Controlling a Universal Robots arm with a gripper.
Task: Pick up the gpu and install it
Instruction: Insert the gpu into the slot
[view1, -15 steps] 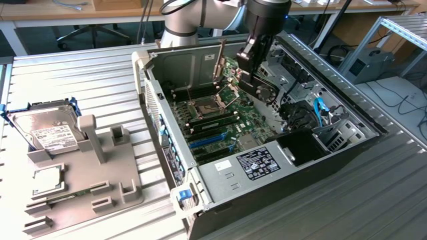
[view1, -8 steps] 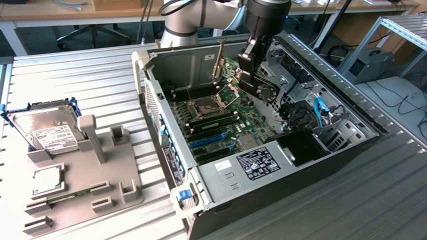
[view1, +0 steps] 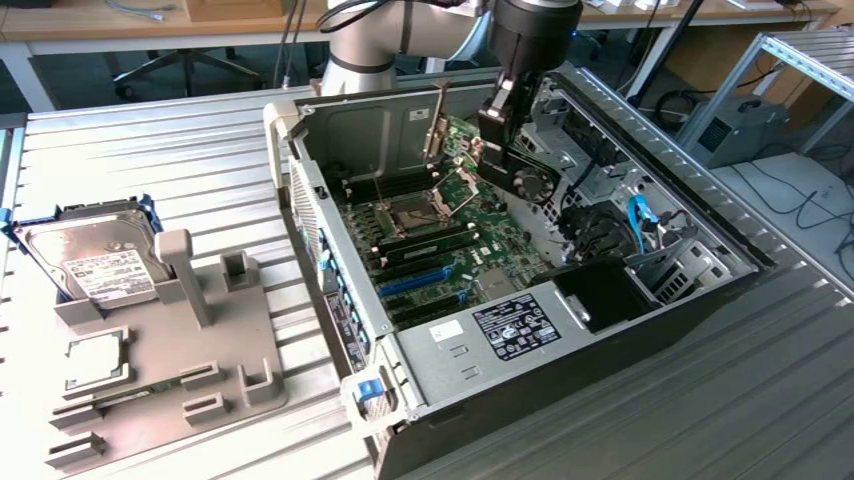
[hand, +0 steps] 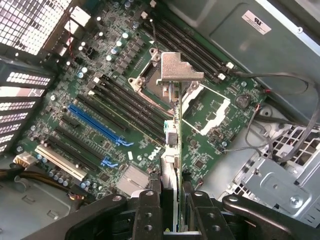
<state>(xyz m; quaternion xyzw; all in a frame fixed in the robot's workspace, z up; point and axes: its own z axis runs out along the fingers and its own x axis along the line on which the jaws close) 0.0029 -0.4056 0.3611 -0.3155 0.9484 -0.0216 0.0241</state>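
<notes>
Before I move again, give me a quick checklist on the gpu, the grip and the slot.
1. Grip: ok, the gripper is shut on the gpu.
2. gpu inside the case, over the motherboard: ok.
3. gpu seated: not ok, it hangs above the motherboard.
4. Long blue slot free: ok.
5. gpu lined up with that slot: not ok.
6. Cables apart from the gpu: ok.

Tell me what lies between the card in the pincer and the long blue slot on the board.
Wrist view: several long black slots lie on the board between the held card and the blue slot.
</notes>
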